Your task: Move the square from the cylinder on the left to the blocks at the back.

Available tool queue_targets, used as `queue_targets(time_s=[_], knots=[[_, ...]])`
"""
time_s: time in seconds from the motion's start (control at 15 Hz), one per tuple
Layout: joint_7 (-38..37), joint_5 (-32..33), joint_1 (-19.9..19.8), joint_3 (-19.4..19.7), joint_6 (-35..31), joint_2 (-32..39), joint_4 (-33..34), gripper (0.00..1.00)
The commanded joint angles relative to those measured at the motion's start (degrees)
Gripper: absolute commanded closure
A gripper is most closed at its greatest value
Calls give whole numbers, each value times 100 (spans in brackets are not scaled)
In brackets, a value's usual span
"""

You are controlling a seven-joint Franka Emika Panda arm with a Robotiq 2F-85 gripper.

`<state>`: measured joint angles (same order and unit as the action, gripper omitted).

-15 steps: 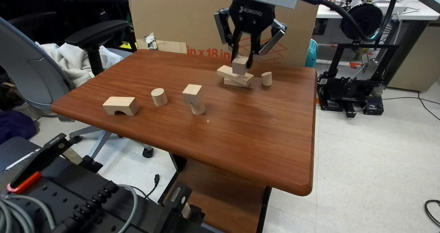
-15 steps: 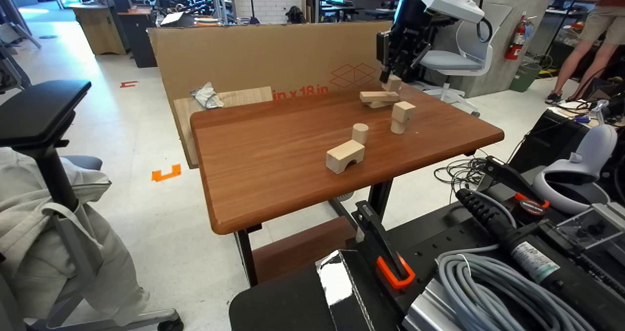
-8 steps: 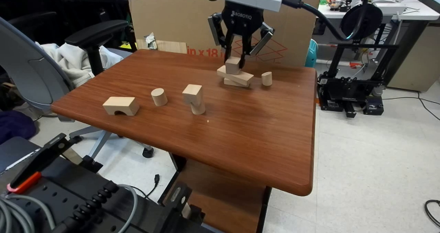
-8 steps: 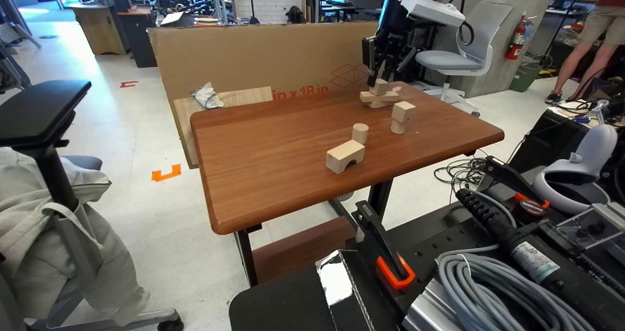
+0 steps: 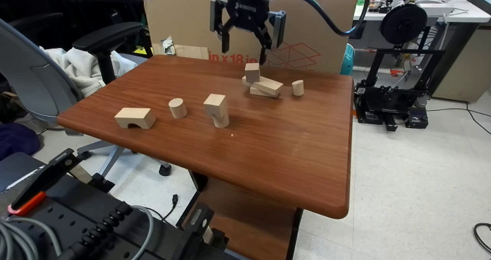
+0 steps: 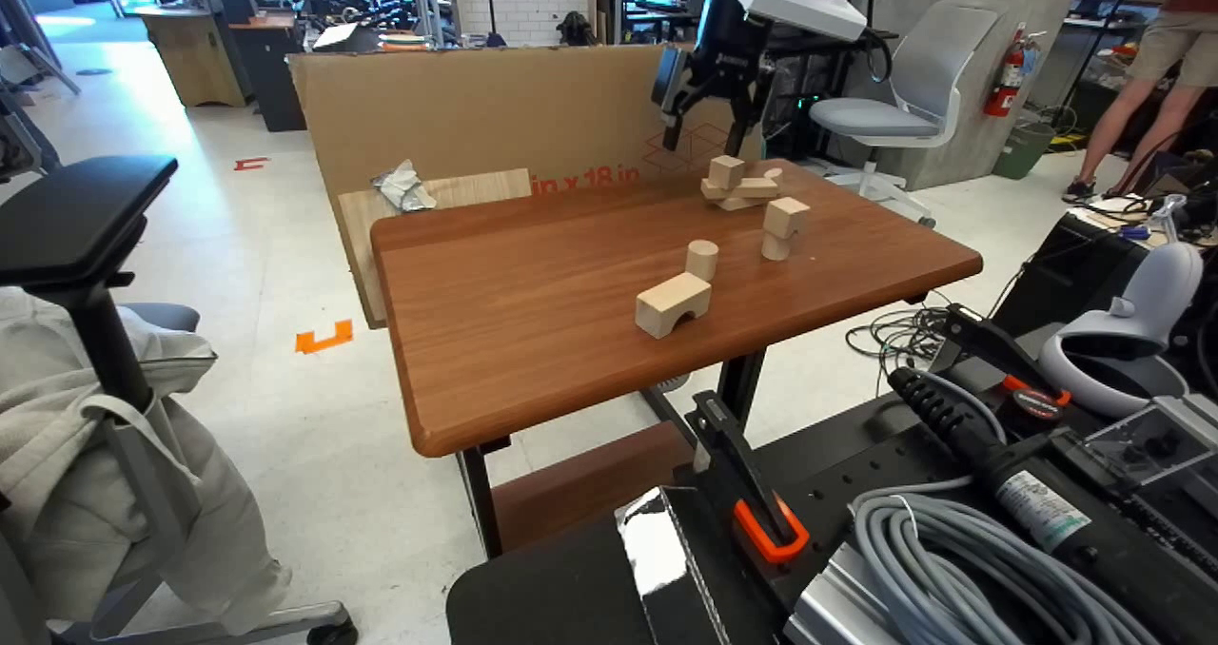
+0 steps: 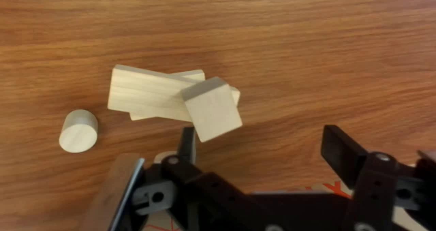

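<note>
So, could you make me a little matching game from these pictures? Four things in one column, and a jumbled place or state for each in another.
Things
1. gripper
2. back square
3. arch
4. cardboard

Places and states
A. hollow side down on the table
B. open, holding nothing
C. printed in red
D. on the stacked bars

Right pairs
1-B, 2-D, 3-A, 4-C

Wooden arch (image 5: 135, 117) — brown cardboard (image 5: 180, 26)
</note>
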<state>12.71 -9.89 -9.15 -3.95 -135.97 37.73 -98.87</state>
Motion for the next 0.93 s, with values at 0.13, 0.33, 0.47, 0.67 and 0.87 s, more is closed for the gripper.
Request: queue_targets(time_s=[0.13,0.33,0.47,0.67,0.87], knots=[[-778,-165,397,21,-1083,-1828,-1827,0],[-1650,144,837,155,-1193,-2413,-2394,0],[-2225,196,1052,151,-1026,-2613,-2615,0],[-2242,57,1074,93,-889,-2466,-2463,0],[-2400,59,1123,104,-890,-2487,-2559,0]])
